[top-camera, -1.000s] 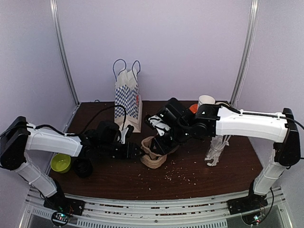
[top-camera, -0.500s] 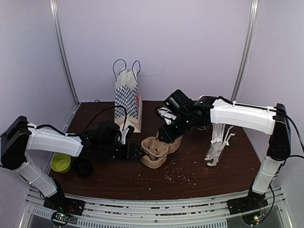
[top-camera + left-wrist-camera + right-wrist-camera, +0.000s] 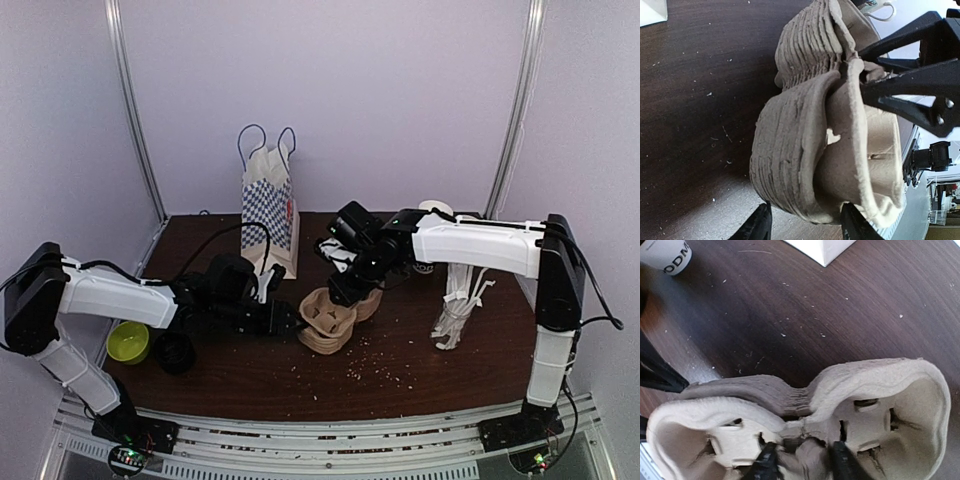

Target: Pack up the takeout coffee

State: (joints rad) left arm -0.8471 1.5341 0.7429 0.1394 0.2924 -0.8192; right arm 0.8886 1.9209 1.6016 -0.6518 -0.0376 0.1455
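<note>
Progress: early, by the look of it; nothing packed so far.
Done: tray (image 3: 328,318) set out on the table (image 3: 450,372), flanked by fingers at one end and at the middle.
To do: cup into a hole, then probably tray and cup into the bag; a judgement only.
Tray: brown moulded pulp, two holes, directly at both pairs of fingertips; both holes empty in the right wrist view.
Cup (image 3: 176,352): white side with lettering; standing on the table well apart from both pairs of fingers, back behind the right arm, just beside the glass of straws.
Left gripper (image 3: 807,226): closed on the tray's end, one finger outside the hole's wall, the other on the rim side.
Right gripper (image 3: 802,462): fingers either side of the ridge between the two holes, touching it; clamped or only resting, impossible to tell.
Bag (image 3: 270,215): blue-and-white checked, upright, handles up, just beyond the left fingertips; inside hidden.
Glass of straws (image 3: 455,312): white wrapped straws, well off to the outer side of the right fingers.
Bowl: nothing seen in it.
</note>
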